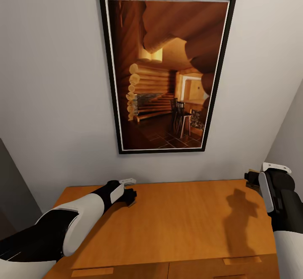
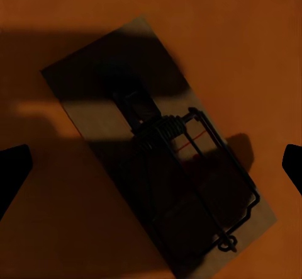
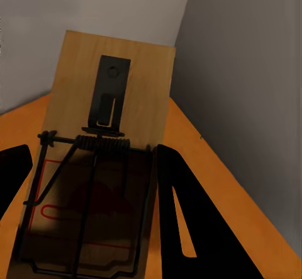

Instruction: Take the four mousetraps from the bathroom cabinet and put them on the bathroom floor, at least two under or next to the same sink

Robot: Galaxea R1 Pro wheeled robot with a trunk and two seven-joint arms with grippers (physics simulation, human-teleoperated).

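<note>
The orange-brown cabinet [image 1: 189, 220] fills the lower head view, seen from above its flat top. At its back left, my left gripper [image 1: 131, 198] hovers open just over a mousetrap [image 2: 157, 153] that lies flat on the top. Its dark fingertips [image 2: 12, 172] stand wide apart on either side of the trap. At the cabinet's back right corner, my right gripper [image 1: 252, 179] is shut on a second mousetrap [image 3: 107, 153]. This trap is raised and tilted, so its far end shows against the wall, and the fingers [image 3: 179, 222] press its long sides.
A large framed picture [image 1: 168, 73] of a log interior hangs on the grey wall behind the cabinet. A side wall [image 1: 290, 132] closes in at the right corner. A dark grey panel [image 1: 12, 195] stands at the left. Drawer fronts [image 1: 126, 270] show at the near edge.
</note>
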